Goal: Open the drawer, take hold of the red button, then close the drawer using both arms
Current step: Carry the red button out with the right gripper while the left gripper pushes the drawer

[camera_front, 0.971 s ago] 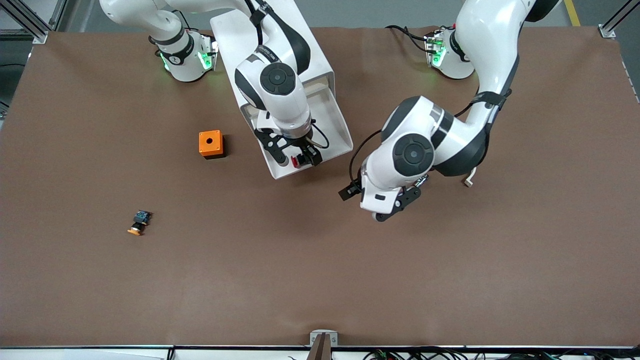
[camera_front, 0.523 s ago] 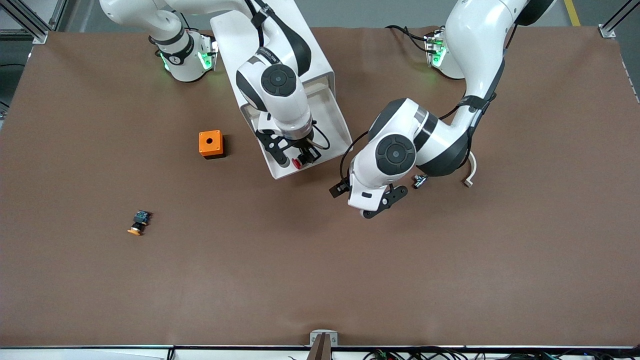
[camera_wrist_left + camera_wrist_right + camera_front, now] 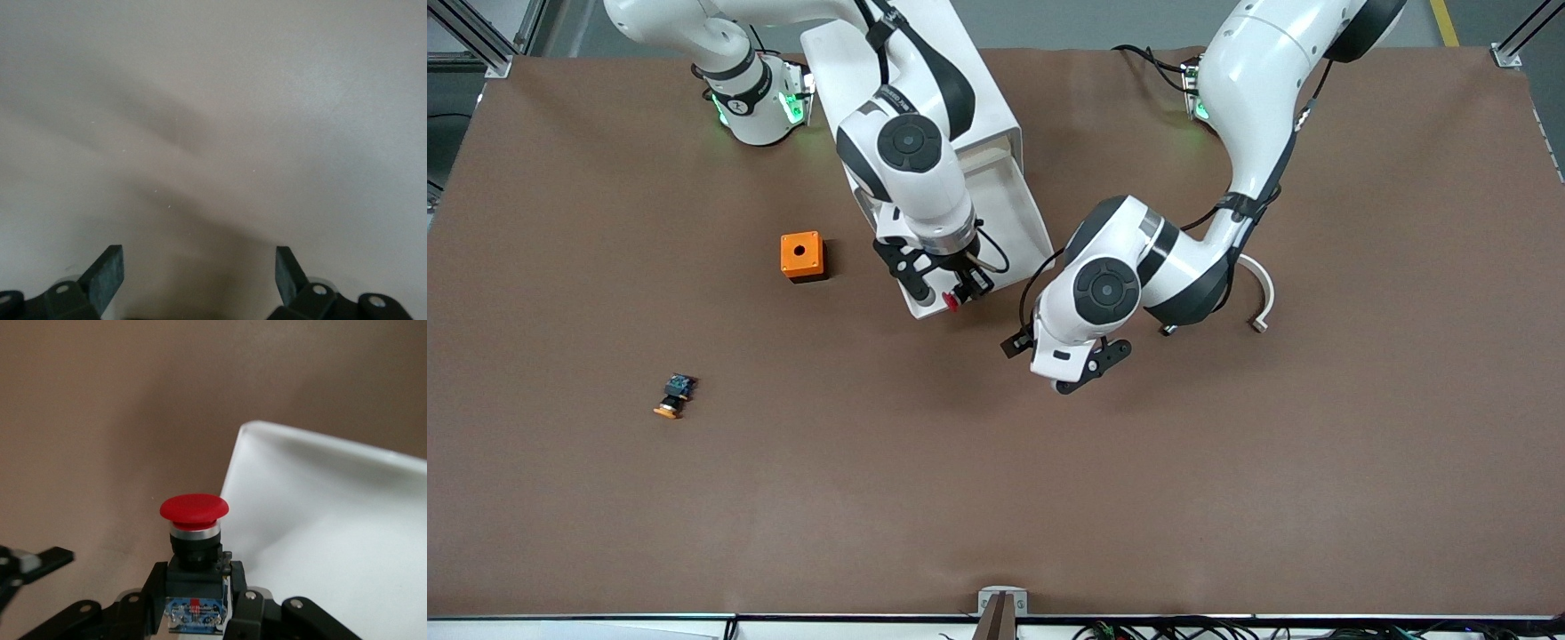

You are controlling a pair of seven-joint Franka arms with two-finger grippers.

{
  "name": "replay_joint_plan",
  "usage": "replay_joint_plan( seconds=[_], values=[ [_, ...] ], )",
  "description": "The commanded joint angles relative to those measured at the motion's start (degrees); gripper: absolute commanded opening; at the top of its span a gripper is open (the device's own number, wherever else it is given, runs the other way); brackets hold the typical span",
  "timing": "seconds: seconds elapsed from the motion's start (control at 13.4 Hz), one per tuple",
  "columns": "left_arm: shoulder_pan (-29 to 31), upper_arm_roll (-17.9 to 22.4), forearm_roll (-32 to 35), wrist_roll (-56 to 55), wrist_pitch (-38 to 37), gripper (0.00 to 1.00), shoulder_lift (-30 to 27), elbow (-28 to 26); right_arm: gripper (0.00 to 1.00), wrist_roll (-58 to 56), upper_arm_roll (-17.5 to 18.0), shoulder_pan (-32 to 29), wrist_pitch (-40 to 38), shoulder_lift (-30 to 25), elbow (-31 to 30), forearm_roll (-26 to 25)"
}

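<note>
Right pincer (image 3: 953,293) clamped on small red-capped push button (image 3: 194,532), raised over front corner of open shallow white plastic drawer (image 3: 1009,213). Left pincer (image 3: 199,280) spread wide over bare brown tabletop (image 3: 1227,462) beside drawer. Risk: loose grip, button dropped.

A robotics lab: two white arms (image 3: 925,169) bolted at twelve o'clock on a brown-covered table (image 3: 1227,498) framed by aluminium rails (image 3: 480,40).
</note>
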Motion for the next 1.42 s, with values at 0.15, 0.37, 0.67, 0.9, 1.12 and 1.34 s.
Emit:
replay_joint_plan(
  seconds=[0.15, 0.37, 0.67, 0.9, 1.12, 1.34],
  values=[
    [-3.91, -0.13, 0.38, -5.06, 0.55, 1.0, 0.81, -1.35, 0.04, -17.3, 0.47, -8.31, -9.35, -0.41, 5.57, 0.68],
    [-8.82, -0.22, 0.3, -11.99, -0.32, 1.0, 0.46, -1.7, 0.04, -35.48, 0.3, -14.72, -11.37, -0.24, 5.57, 0.5],
    [-14.27, -1.62, -1.1, -19.46, -3.67, 1.0, 0.45, -2.06, 0.04, -55.89, 0.3, -24.65, -12.71, 0.9, 5.39, 0.5],
    [-18.58, -1.71, -4.53, -23.77, -3.67, 1.0, 0.28, -2.41, 0.05, -66.63, 0.3, -31.08, -10.52, 4.32, 5.48, 0.42],
    [-19.13, -1.62, -4.54, -25.29, -3.76, 1.0, 0.02, -2.5, 0.05, -75.25, 0.3, -36.26, -5.69, 8.89, 5.57, -0.2],
    [-11.07, -0.83, -0.87, -23.01, -6.21, 1.0, -4.36, -1.97, 0.05, -81.76, 0.3, -39.61, -2.51, 13.29, 5.57, -0.2]
  ],
)
